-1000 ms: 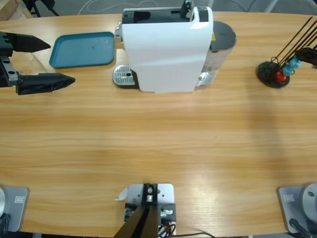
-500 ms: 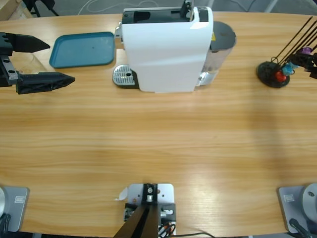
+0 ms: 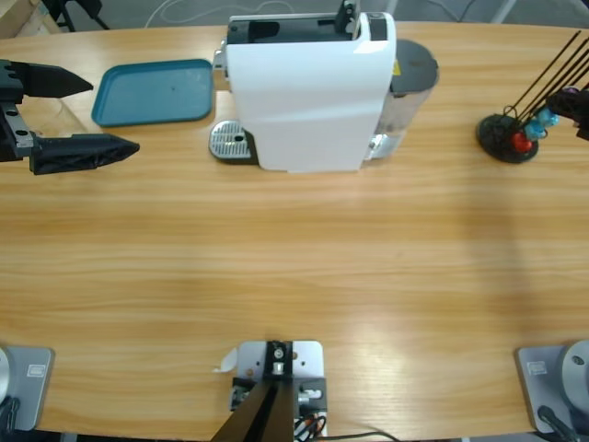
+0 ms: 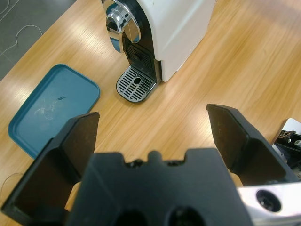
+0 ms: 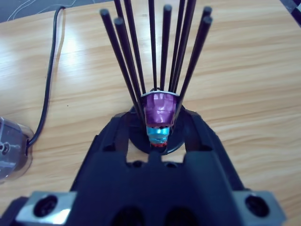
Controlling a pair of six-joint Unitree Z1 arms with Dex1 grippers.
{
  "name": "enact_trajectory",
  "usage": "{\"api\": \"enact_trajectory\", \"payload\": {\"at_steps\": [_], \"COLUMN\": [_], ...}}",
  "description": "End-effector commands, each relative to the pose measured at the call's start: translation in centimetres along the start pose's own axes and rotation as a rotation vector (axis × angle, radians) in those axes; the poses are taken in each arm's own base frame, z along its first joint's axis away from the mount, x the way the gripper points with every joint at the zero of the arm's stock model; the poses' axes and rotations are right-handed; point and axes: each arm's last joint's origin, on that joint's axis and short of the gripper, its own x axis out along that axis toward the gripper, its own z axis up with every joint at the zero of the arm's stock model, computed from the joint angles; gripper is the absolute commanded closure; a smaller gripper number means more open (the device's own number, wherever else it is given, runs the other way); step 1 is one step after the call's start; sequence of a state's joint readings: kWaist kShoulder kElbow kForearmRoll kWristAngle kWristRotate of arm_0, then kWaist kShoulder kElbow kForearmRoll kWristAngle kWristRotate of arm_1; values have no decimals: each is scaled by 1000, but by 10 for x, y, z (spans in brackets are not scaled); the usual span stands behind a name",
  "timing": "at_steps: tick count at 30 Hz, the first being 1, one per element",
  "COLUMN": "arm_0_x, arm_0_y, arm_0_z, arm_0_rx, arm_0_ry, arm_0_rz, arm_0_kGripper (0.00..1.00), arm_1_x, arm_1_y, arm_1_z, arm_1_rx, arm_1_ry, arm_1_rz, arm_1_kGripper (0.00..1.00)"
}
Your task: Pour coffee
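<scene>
You're still at capsule pick-up: your right gripper (image 5: 159,123) is open around the purple capsule (image 5: 160,109) at the black rod capsule stand (image 3: 508,138) right of the coffee machine (image 3: 308,87), your left gripper (image 3: 78,115) waits spread, no coffee visible; next, close on it and lift it clear.

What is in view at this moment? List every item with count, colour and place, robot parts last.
Coffee machine: one, white with black top, back middle of the table.
Drip grate: one, silver, under the machine's spout.
Water tank: one, clear with a dark lid, on the machine's side away from the grate.
Tray: one, teal, lying beside the grate end.
Capsule rack: one, black rods on a round base, far end of the table.
Capsules: one purple, two blue and one red, stacked in the rack.
Cable: one, black, on the table.
Table: one, wooden.
Left gripper: jaws open, near the tray.
Right gripper: at the purple capsule.
</scene>
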State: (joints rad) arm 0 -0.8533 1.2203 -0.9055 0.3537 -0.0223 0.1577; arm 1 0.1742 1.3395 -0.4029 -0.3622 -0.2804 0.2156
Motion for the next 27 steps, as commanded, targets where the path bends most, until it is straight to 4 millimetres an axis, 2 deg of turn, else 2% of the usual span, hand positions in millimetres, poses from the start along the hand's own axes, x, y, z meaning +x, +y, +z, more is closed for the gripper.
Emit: {"api": "enact_trajectory", "payload": {"at_steps": [1,8,10,12,15,27], "arm_0_x": [3,1,1,1,2,2], "arm_0_y": [5,5,5,5,5,4], "arm_0_z": [-9,-10,-11,-11,-11,-15], "arm_0_rx": [-43,-45,-44,-46,-48,-53], "arm_0_ry": [31,26,25,26,30,37], "arm_0_rz": [45,46,46,45,45,43], "arm_0_kGripper": [0,0,0,0,0,0], "arm_1_x": [9,9,10,10,10,8], "arm_1_y": [-4,-4,-4,-5,-5,-6], "arm_1_z": [-14,-13,-13,-12,-12,-7], "arm_1_rx": [6,9,8,11,11,14], "arm_1_ry": [58,50,45,41,37,6], "arm_1_rz": [-23,-21,-29,-35,-47,-54], "arm_1_kGripper": [662,668,829,840,1000,1000]}}
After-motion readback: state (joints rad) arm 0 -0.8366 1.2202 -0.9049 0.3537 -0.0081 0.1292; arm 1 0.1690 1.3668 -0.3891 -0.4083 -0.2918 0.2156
